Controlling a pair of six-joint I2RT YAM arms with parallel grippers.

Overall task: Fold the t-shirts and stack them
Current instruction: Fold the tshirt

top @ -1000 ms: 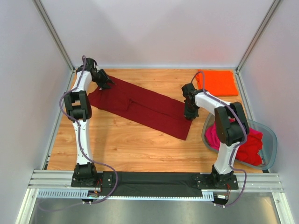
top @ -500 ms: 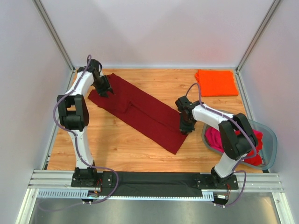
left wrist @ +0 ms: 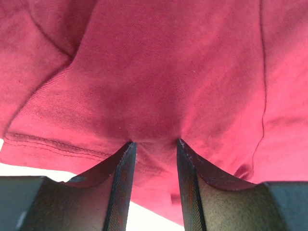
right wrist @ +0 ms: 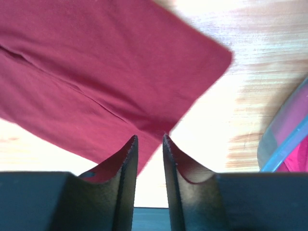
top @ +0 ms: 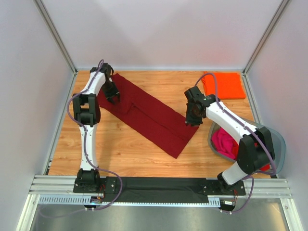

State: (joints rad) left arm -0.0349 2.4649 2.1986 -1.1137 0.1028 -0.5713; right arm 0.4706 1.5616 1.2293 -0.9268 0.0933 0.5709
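Maroon t-shirt (top: pixel 149 115), folded into long strip, lies diagonally on table (top: pixel 120 149) left of grey tub (top: pixel 279 144). Left gripper (top: pixel 114 96), fingers parted, hovers low over end farthest from tub. Right gripper (top: pixel 191 121), fingers slightly parted and empty, hovers over end nearest tub. Orange t-shirt (top: pixel 224 85) lies folded beyond tub.
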